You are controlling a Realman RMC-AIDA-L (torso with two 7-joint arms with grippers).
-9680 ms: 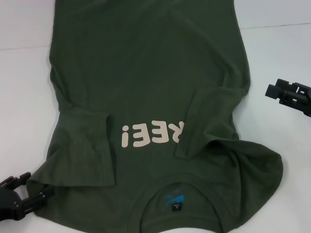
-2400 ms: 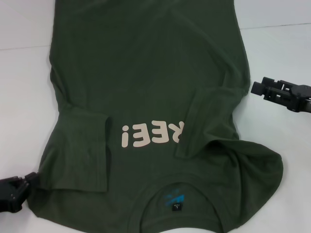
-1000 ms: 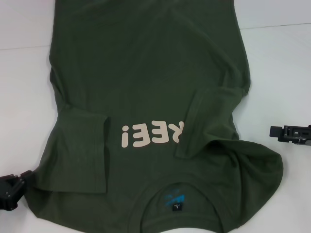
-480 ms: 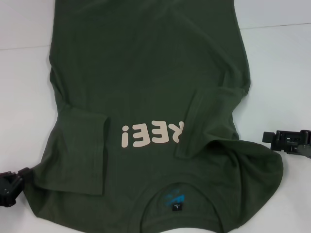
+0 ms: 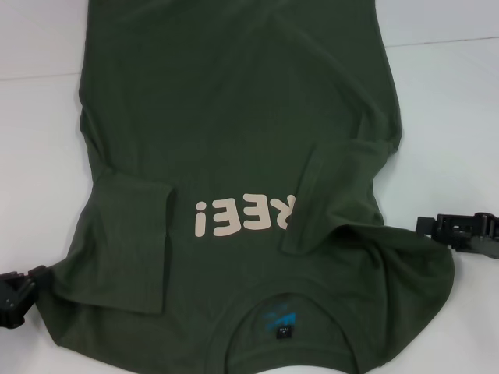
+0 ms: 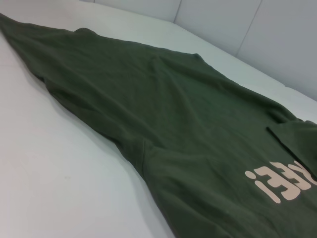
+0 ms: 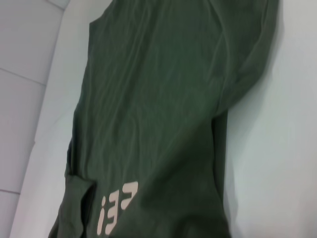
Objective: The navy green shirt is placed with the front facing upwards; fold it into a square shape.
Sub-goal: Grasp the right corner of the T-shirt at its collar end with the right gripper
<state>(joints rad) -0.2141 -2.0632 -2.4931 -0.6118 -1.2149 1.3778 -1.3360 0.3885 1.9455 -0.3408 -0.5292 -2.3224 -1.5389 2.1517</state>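
The navy green shirt lies flat on the white table, front up, its collar and black label nearest me. Both sleeves are folded inward, partly covering the pale block letters. My left gripper sits low at the shirt's left shoulder edge, shut on the cloth there. My right gripper rests low at the right shoulder edge, touching the fabric. The left wrist view looks along the shirt from the left side. The right wrist view shows the shirt and part of the letters.
White table surface lies on both sides of the shirt. A seam line in the table runs across the far part. The shirt's hem runs out of the head view at the top.
My right gripper has come down from beside the mid-shirt to the right shoulder edge and moved in against it. My left gripper closed in on the left shoulder edge and shifted that cloth slightly.
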